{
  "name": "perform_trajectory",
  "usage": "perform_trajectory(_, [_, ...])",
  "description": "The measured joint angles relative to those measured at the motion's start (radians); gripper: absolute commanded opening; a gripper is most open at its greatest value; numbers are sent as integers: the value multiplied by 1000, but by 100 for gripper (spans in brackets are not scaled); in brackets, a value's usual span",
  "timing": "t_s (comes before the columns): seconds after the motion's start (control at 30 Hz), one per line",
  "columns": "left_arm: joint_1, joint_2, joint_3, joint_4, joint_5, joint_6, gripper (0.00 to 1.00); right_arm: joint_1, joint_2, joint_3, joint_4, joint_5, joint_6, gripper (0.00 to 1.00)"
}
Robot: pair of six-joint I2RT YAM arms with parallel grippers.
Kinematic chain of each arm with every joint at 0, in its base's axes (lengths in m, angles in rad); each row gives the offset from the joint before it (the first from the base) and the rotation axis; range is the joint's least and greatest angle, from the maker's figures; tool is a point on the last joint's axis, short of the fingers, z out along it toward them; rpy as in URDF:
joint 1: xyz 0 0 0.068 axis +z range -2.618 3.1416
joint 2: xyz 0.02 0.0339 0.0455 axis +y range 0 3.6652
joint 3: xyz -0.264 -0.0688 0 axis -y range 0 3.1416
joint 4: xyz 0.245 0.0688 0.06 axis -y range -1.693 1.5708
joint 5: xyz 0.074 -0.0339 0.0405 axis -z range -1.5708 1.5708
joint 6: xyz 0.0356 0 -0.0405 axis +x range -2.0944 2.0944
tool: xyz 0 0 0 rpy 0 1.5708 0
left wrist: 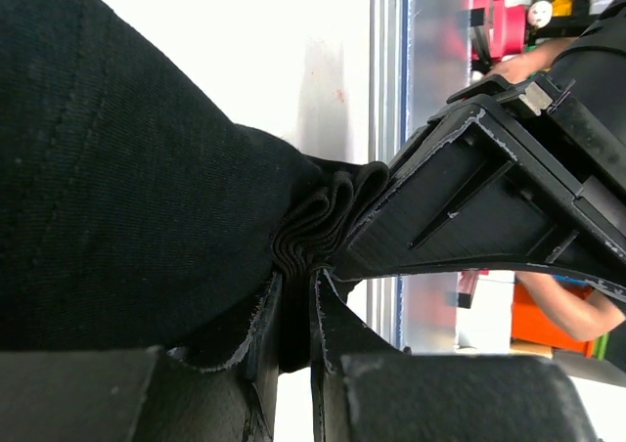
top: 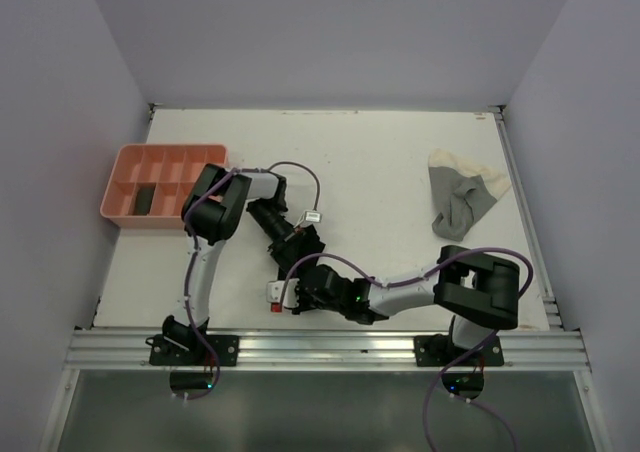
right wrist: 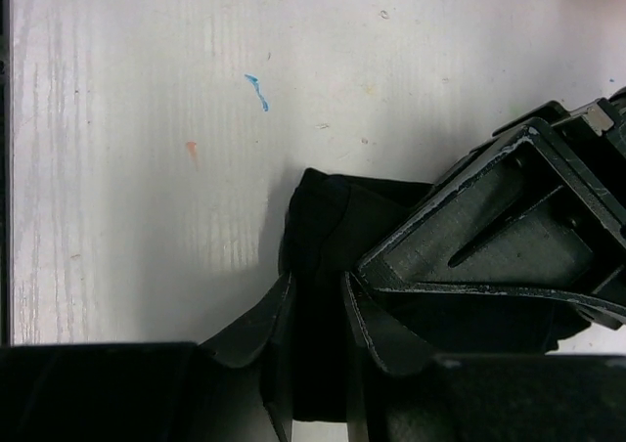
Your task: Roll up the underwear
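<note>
Overhead, left gripper (top: 298, 244) and right gripper (top: 305, 272) meet near the table's (top: 400, 152) front edge; grey underwear (top: 463, 197) lies crumpled far right, and a black roll (top: 146, 198) sits in the tray (top: 170, 149). Left wrist: fingers (left wrist: 337, 339) pressed together on bunched black underwear (left wrist: 108, 168). Right wrist: fingers (right wrist: 256, 327) pinching the same cloth, which rests on the table.

tray (top: 118, 162) at the table's (top: 380, 162) left edge holds a rolled garment (top: 146, 198); a loose garment (top: 465, 197) lies far right; between them, left end effector (left wrist: 293, 334) and right end effector (right wrist: 318, 305) pinch a third garment (right wrist: 323, 217).
</note>
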Motion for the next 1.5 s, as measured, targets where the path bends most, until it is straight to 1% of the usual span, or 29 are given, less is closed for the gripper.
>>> perform_trajectory(0.07, [2, -13, -2, 6, -5, 0, 16, -2, 1, 11, -16, -7, 18, 0])
perform_trajectory(0.1, [3, -21, -2, 12, -11, 0, 25, -5, 2, 18, -24, -9, 27, 0])
perform_trajectory(0.2, [8, -66, 8, 46, -35, 0, 31, -18, 4, 41, -55, -16, 68, 0])
perform_trajectory(0.3, [39, -130, 56, 134, -51, -2, 36, -21, -1, 43, -64, -45, 114, 0])
perform_trajectory(0.37, [79, -186, 94, 220, -47, -19, 36, -20, -10, 43, -72, -79, 149, 0])
perform_trajectory(0.47, [151, -290, 107, 337, -16, -62, 37, -36, -23, 43, -87, -136, 203, 0])
perform_trajectory(0.57, [221, -380, 99, 457, 10, -142, 38, -95, -30, 43, -89, -230, 277, 0])
perform_trajectory(0.73, [322, -540, 4, 659, 32, -266, 38, -227, -14, 76, -106, -393, 420, 0])
perform_trajectory(0.83, [367, -638, -58, 708, 36, -282, 37, -304, 44, 121, -97, -511, 528, 0])
perform_trajectory(0.9, [393, -713, -104, 713, 36, -264, 38, -349, 79, 132, -65, -594, 606, 0])
perform_trajectory(1.0, [420, -843, -187, 684, 29, -145, 38, -414, 131, 128, 32, -717, 738, 0])
perform_trajectory(1.1, [431, -986, -314, 621, 3, 50, 40, -468, 196, 107, 182, -820, 882, 0])
perform_trajectory(1.17, [431, -1073, -420, 571, -20, 197, 42, -494, 245, 90, 299, -876, 975, 0])
perform_trajectory(1.23, [431, -1143, -528, 515, -41, 347, 45, -518, 311, 71, 453, -928, 1089, 0])
perform_trajectory(1.33, [428, -1199, -661, 459, -54, 528, 48, -546, 413, 55, 682, -987, 1257, 0])
perform_trajectory(1.4, [407, -1218, -735, 458, -63, 598, 48, -558, 473, 50, 814, -1007, 1356, 0])
perform_trajectory(1.5, [312, -1253, -825, 521, -84, 613, 47, -568, 534, 48, 941, -1016, 1476, 0])
